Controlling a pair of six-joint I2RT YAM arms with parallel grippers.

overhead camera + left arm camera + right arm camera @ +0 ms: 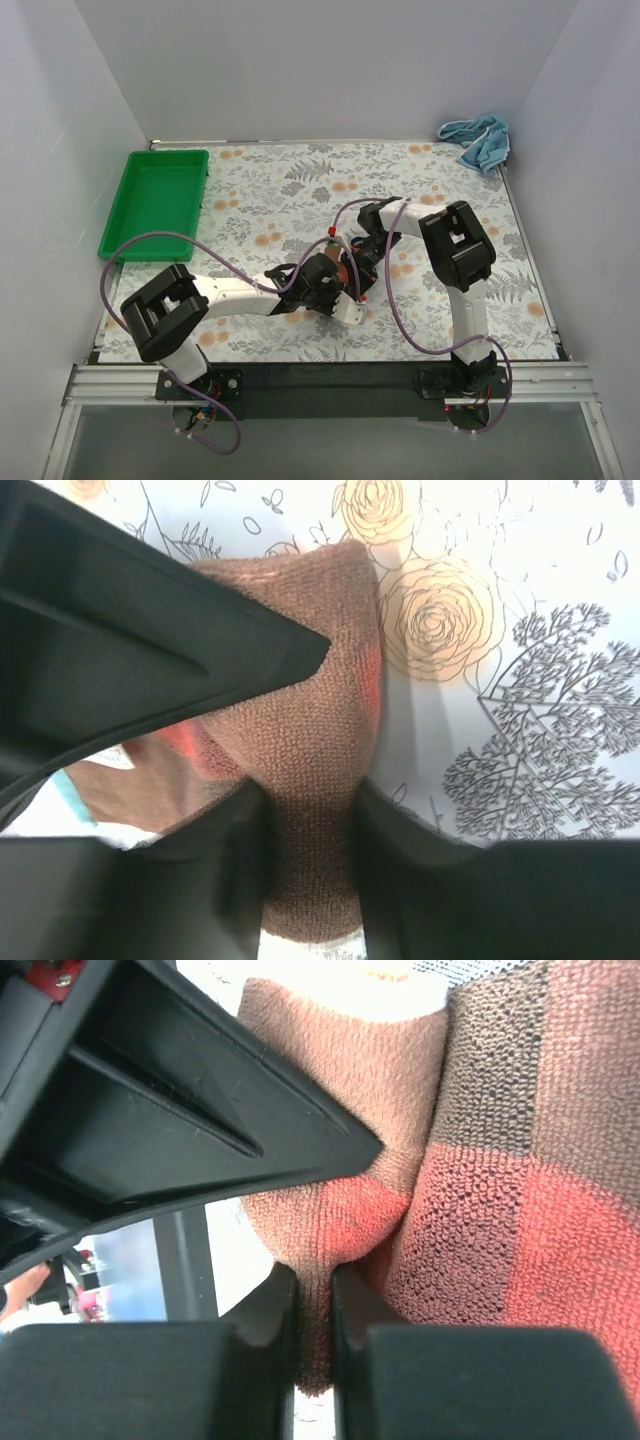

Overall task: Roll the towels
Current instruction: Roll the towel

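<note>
The rust-brown towel (345,268) is bunched at the table's middle, mostly hidden between both grippers. My left gripper (333,278) is shut on a fold of it; in the left wrist view the brown towel (310,720) runs up from between the left gripper (310,880). My right gripper (360,258) is shut on another thin fold; the right wrist view shows the towel (480,1190) rising from the right gripper (313,1330). The two grippers almost touch. The light blue towel (478,140) lies crumpled in the far right corner, away from both.
A green tray (155,200) stands at the far left of the flower-print table cloth (290,190). White walls close in the table on three sides. Purple cables loop over both arms. Each wrist view is partly blocked by the other gripper's black body (150,650) (180,1120).
</note>
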